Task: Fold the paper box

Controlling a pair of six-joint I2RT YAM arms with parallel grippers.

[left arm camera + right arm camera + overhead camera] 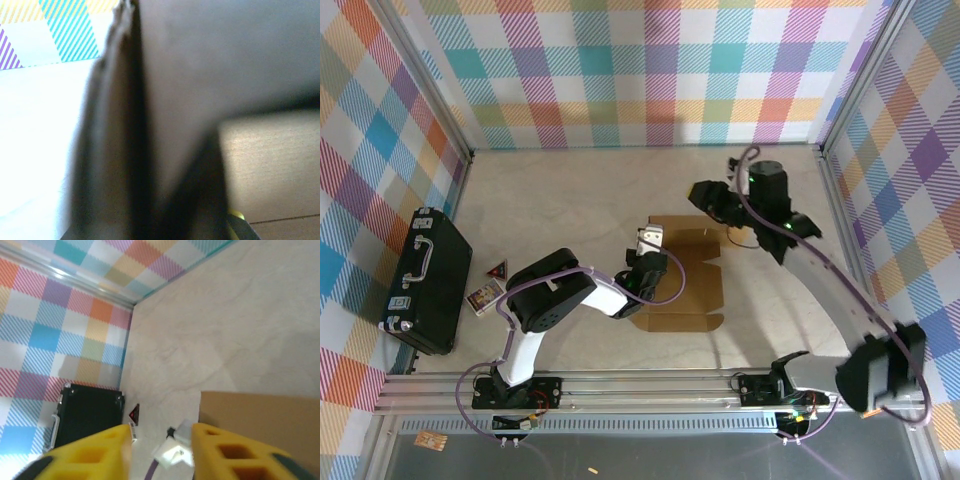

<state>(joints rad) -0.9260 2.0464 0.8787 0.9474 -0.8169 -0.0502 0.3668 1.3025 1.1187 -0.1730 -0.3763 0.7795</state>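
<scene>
**Paper box: left edge clamped, right gripper free over the far corner**

**Location of the workpiece.** The paper box [685,280] lies near the middle of the worktop [570,200], between the two arms. Most of the brown sheet is flat. The left wrist view shows cardboard [210,65] standing on edge directly in front of the lens, so one panel at the left side appears raised.

**Left gripper.** The left gripper [645,262] sits at the left edge of the sheet and is fully closed. The cardboard runs down towards where its fingers lie, so the judgement is that it has the left flap pinched. The probable purpose is to anchor the sheet and keep that panel upright while the opposite side is worked.

**Right gripper.** The right gripper [712,205] hovers near the far right corner of the sheet. Its yellow fingers [220,450] stand partly apart with bare worktop visible between them, and it holds nothing. The brown panel [260,425] lies just beside one finger, which suits a reach for the next flap.

**Surroundings.** The black hard case [425,280] rests well apart at the left and is not involved.

**Progress.** Folding appears to be at an early stage.
</scene>
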